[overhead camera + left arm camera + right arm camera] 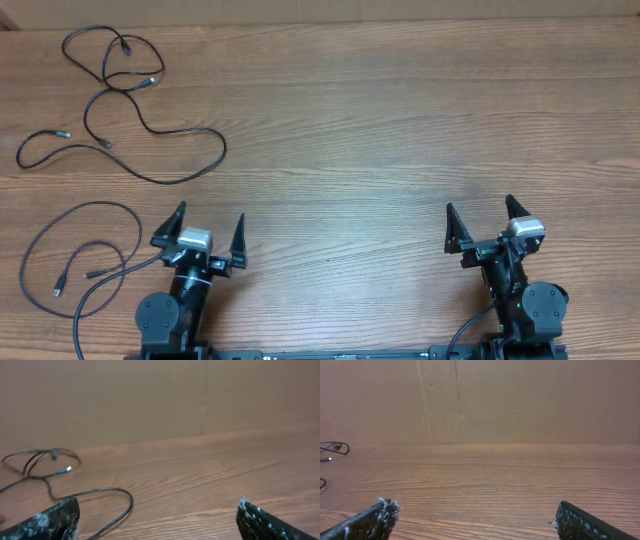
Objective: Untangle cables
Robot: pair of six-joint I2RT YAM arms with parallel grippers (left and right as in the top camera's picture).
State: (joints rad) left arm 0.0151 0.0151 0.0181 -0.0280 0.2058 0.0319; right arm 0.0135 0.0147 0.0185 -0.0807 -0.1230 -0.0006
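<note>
Thin black cables lie in loose loops on the wooden table in the overhead view. One group [224, 150] with small silver plug ends spreads over the far left. Another loop [85, 204] lies at the near left, beside my left arm. My left gripper [208, 222] is open and empty, well above the table, right of the near loop. Its wrist view shows a cable curve [107, 489] ahead of the left finger and more loops [50, 451] further back. My right gripper [480, 205] is open and empty at the near right, far from the cables.
A brown cardboard wall [470, 400] stands along the table's far edge. A thicker black wire [100, 290] runs from the left arm's base across the near loop. Cable ends [332, 447] show at the far left of the right wrist view.
</note>
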